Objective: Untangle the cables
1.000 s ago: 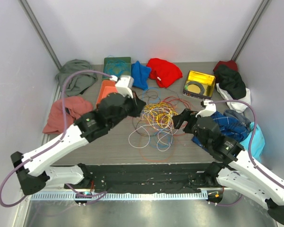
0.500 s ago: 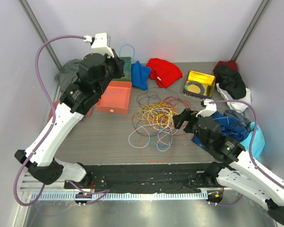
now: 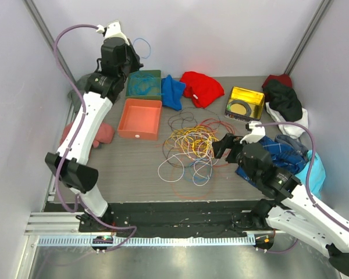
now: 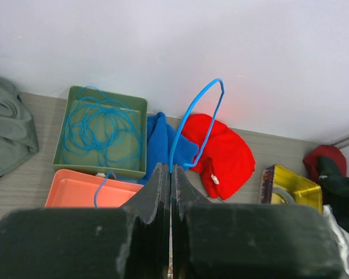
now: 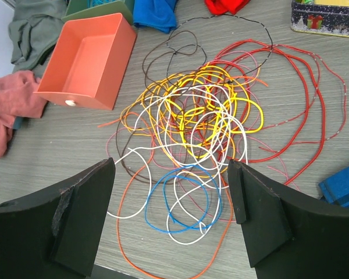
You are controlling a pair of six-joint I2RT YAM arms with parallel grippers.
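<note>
The left pincer point(image 3: 130, 58) is high above the far left corner of the worktop point(image 3: 128, 168), its jaws pressed together on a thin blue cable point(image 4: 193, 110). From the closed tips the cable rises in a narrow loop, seen against the back wall. Below it, a green tray point(image 4: 87, 165) at the far edge holds more blue cable in loose coils. Just near of that sits an orange tray point(image 3: 141, 116).

The rest of the cables point(image 3: 192, 145) lie in a tangled heap at the middle of the worktop. Yellow and white loops are bunched at the centre, red loops spread to the right, dark brown ones lie on the far side, and blue and orange ones on the near side.

The right pincer point(image 5: 171, 197) hangs well above the near right edge of the heap with its jaws wide apart and nothing between them, clear of the wires.

A red cloth point(image 3: 200, 87), a blue cloth point(image 3: 173, 92) and a yellow tin point(image 3: 244, 102) lie along the far side.
</note>
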